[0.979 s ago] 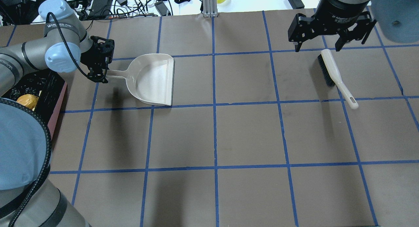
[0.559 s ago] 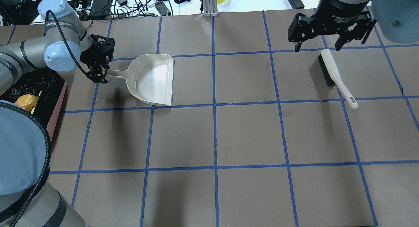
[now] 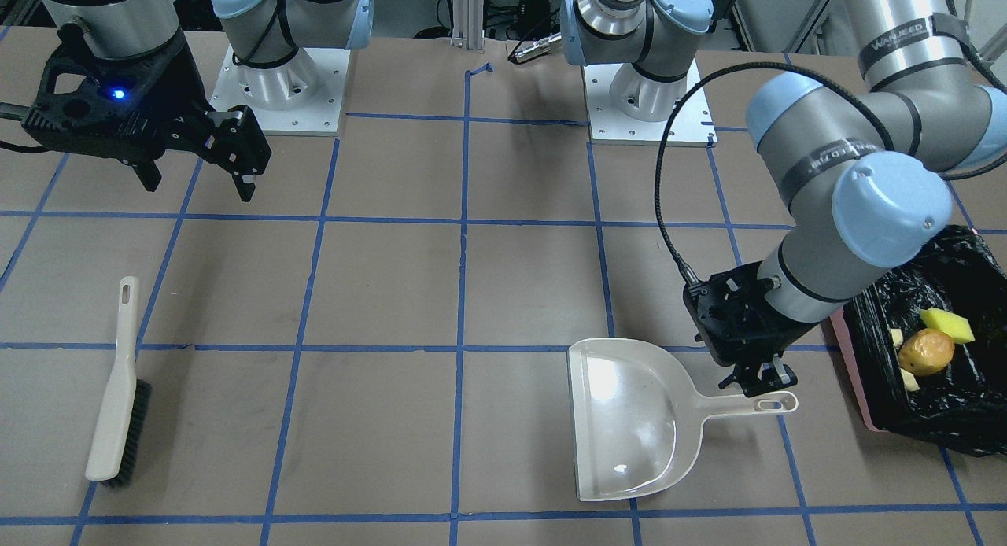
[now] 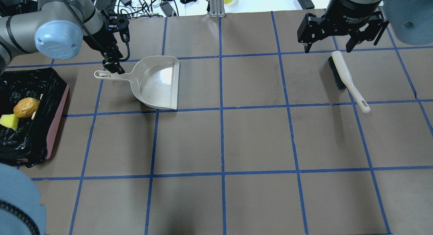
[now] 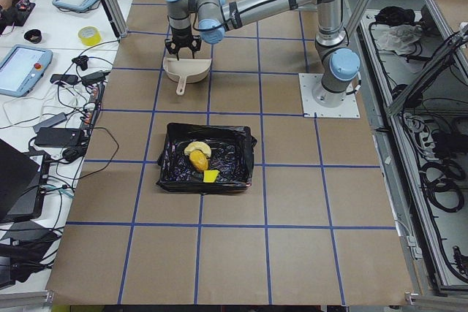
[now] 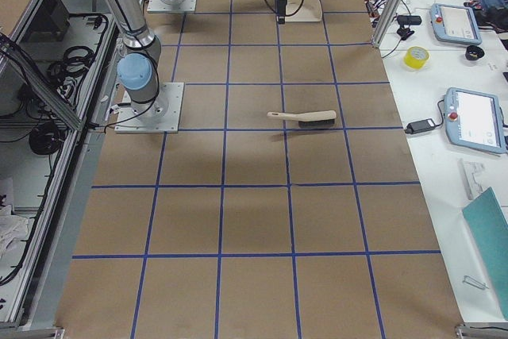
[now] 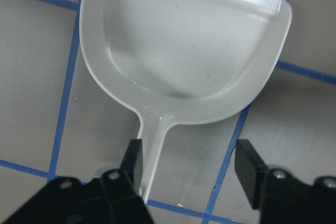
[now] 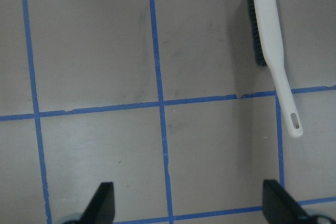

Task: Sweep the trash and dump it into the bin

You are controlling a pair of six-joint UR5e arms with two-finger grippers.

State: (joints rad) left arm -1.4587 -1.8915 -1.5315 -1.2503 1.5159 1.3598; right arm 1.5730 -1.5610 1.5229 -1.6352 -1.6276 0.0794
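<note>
1. The bin point(image 4: 54, 126), pink and lined with a black bag, stands at the table's left edge. The trash is inside it: the golden-brown bun point(image 4: 25, 107) touches the yellow sponge wedge point(image 4: 9, 121), and the pale croissant piece point(image 5: 199, 148) lies just beside the bun.
2. The left gripper point(image 7: 191, 163) hangs low over the thin handle of the dustpan point(image 4: 159, 82), jaws part open. In the wrist view the handle runs right along the inner face of one finger point(image 7: 135, 161); whether they touch I cannot tell. The other finger point(image 7: 247, 169) stands well clear of it. Nothing is clamped.
3. The cream-white dustpan lies flat on the brown table point(image 4: 257, 140), its scoop holding nothing and its open mouth facing the table's middle.
4. The right gripper point(image 4: 327, 48) hovers above the table at the far right, jaws fully apart and holding nothing.
5. The brush point(image 4: 345, 77) lies on the table near that gripper, bristles on their side, touched by neither finger.
</note>
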